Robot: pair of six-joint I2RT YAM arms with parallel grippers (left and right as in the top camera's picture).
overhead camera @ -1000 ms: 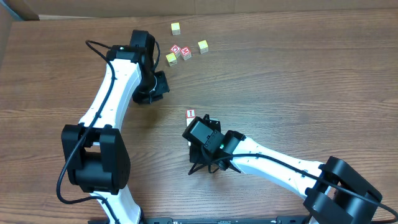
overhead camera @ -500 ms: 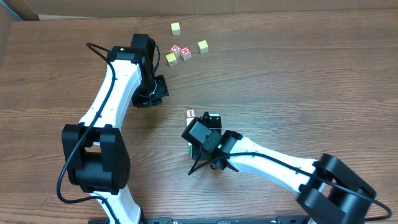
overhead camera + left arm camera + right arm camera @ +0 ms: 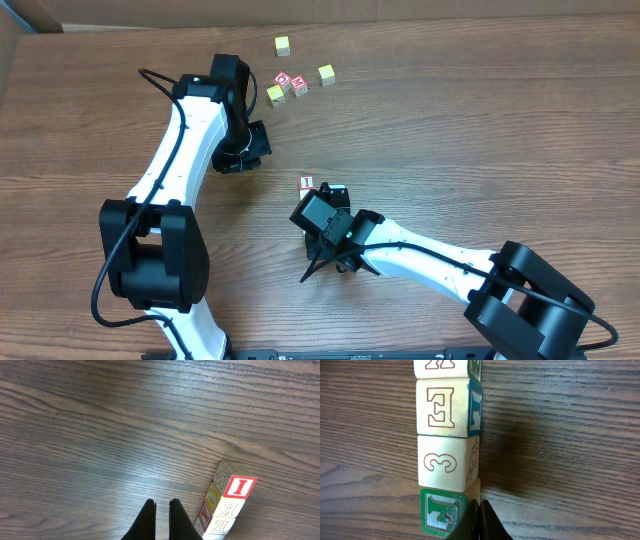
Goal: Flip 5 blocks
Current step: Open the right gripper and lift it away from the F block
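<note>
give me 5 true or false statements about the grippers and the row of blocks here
1. The left gripper and the right gripper are both shut. True.
2. The blocks stand in one row, each touching the next. True.
3. The green-faced block is in the middle of the row. False: it is the end block, next to the 3 block.
4. The right gripper holds a yellow cube. False: it holds nothing, and the yellow cubes lie well away from it.
5. The red-and-white block shows the letter I. True.
</note>
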